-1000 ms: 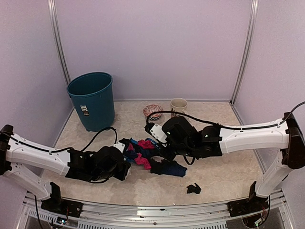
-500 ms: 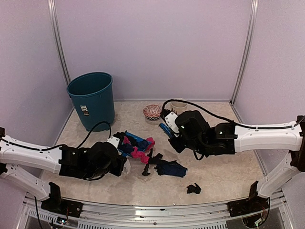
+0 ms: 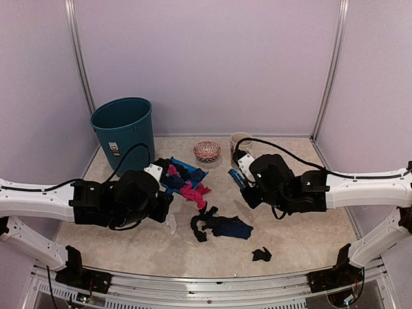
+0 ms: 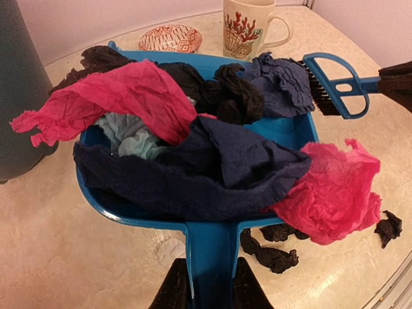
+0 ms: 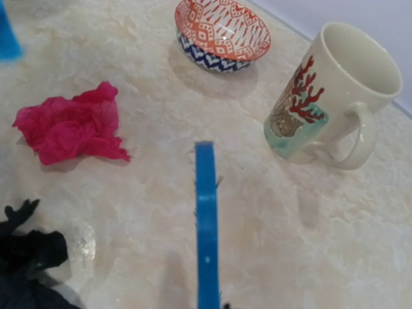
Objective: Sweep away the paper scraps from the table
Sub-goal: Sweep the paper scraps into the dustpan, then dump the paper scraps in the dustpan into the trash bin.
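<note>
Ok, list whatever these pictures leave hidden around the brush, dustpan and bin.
- Right wrist view: the brush shows edge-on; its held end runs off the bottom edge.
- Left wrist view: paper scraps bury the dustpan floor; the left edge cuts the bin.
- Top view: the bin interior is too dark.

The overhead camera sits high over the near edge, looking down across the whole desk (image 3: 309, 238). Both wrist cameras ride low and close, sharing the mug (image 5: 322, 96) and bowl (image 5: 222, 32).
</note>
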Robot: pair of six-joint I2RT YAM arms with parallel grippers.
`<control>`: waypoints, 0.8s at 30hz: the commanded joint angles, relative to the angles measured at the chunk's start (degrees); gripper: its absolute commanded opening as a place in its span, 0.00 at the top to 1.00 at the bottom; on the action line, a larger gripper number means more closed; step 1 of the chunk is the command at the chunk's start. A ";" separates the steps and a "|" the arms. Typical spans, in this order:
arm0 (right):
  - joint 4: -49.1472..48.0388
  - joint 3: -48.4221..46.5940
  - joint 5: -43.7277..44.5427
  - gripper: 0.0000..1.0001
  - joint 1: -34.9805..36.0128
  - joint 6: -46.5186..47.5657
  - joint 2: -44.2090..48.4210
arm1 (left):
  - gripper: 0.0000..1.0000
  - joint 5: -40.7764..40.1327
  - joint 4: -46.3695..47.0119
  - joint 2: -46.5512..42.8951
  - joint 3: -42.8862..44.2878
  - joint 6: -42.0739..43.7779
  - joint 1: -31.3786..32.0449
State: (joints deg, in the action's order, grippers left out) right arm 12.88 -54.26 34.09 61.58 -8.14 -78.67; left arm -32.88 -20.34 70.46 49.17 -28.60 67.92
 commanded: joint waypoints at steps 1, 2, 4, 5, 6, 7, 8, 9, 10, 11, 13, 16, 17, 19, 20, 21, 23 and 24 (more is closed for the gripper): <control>-2.20 1.53 -0.26 1.00 -0.62 -1.44 1.90 | 1.00 -0.03 -5.44 -0.52 5.66 2.14 -1.12; -2.33 1.77 -0.30 1.00 -0.67 -1.49 1.98 | 1.00 0.34 -6.24 -0.50 6.58 2.33 -1.43; -2.59 2.24 -0.35 1.00 -0.76 -1.53 2.11 | 1.00 1.56 -7.67 -0.52 8.50 2.76 -2.29; -2.72 2.35 -0.35 1.00 -0.81 -1.52 2.11 | 1.00 2.39 -8.33 -0.57 9.37 3.15 -2.88; -2.77 2.46 -0.38 1.00 -0.84 -1.52 2.12 | 1.00 3.30 -9.16 -0.54 10.46 3.52 -3.53; -2.84 2.57 -0.45 1.00 -0.85 -1.52 2.12 | 1.00 4.03 -10.24 -0.43 11.53 3.88 -4.24; -2.97 2.68 -0.55 1.00 -0.89 -1.52 2.13 | 1.00 4.56 -11.18 -0.27 12.77 4.16 -4.94; -3.08 2.80 -0.65 1.00 -0.92 -1.57 2.20 | 1.00 5.23 -12.28 -0.16 13.90 4.62 -5.71; -3.24 2.97 -0.68 1.00 -0.94 -1.49 2.13 | 1.00 6.04 -13.52 0.18 15.13 5.02 -6.49; -3.22 3.06 -0.79 1.00 -1.00 -1.50 2.08 | 1.00 6.29 -14.51 0.40 16.32 5.35 -7.17; -3.36 3.17 -0.90 1.00 -1.02 -1.52 2.03 | 1.00 7.31 -16.33 0.97 18.30 6.38 -8.64; -3.60 3.31 -0.95 1.00 -1.09 -1.43 1.95 | 1.00 8.36 -18.86 1.77 21.24 7.21 -11.31; -3.77 3.44 -1.02 1.00 -1.19 -1.39 1.95 | 1.00 8.96 -19.49 2.01 22.12 7.94 -12.22; -3.98 3.45 -1.33 1.00 -1.22 -1.36 1.86 | 1.00 9.59 -20.46 2.29 24.13 9.48 -14.03; -4.01 3.45 -1.43 1.00 -1.27 -1.37 1.74 | 1.00 9.98 -20.93 2.46 24.86 10.06 -14.88; -4.12 3.46 -1.47 1.00 -1.29 -1.35 1.62 | 1.00 10.31 -21.34 2.65 25.72 10.64 -15.93; -4.16 3.44 -1.60 1.00 -1.37 -1.43 1.44 | 1.00 10.74 -22.51 3.02 27.34 11.53 -18.67; -4.18 3.46 -1.69 1.00 -1.38 -1.41 1.36 | 1.00 11.02 -23.03 3.16 28.18 12.04 -19.95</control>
State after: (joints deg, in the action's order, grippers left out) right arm 10.68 -51.57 32.97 60.82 -8.91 -77.97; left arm -23.77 -39.92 72.88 73.52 -19.97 52.03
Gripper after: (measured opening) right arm 0.038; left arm 0.154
